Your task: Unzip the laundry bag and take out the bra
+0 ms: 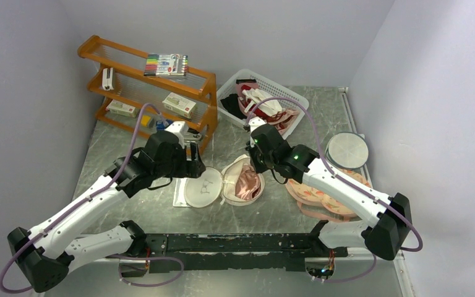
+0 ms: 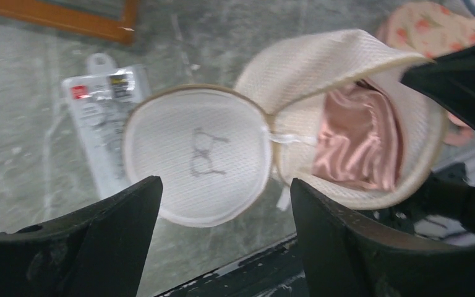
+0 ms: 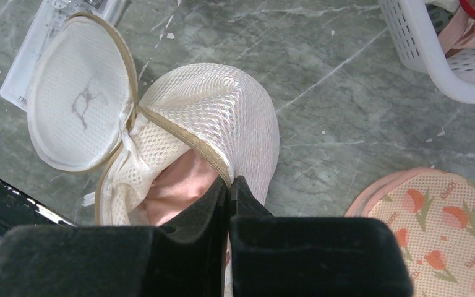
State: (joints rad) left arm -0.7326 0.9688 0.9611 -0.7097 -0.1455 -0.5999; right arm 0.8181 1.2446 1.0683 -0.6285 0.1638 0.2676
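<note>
The laundry bag (image 1: 203,189) sits mid-table, a little toward the near edge, lying open like a clamshell. The zip is undone, the emblem half has flopped toward the left edge, and the other half cups toward the right. The pink satin bra (image 2: 355,142) is in that right-hand cup, showing through the gap.

My right gripper (image 3: 229,182) is pinched fully closed at the beige rim of the cup's upper flap. It looks to have the mesh edge and to be propping the mouth open, though I can't tell whether the zip pull is in there too. My left gripper (image 2: 226,185) is spread wide, holding nothing, hanging above the emblem half.

Here's what matters: the bag's long axis runs left to right along the table (image 1: 235,139), and the bra lies to the right of my free gripper, beyond the hinge. Right is nearer but busy, so I reckon left must cross over and dip into the opening.
</note>
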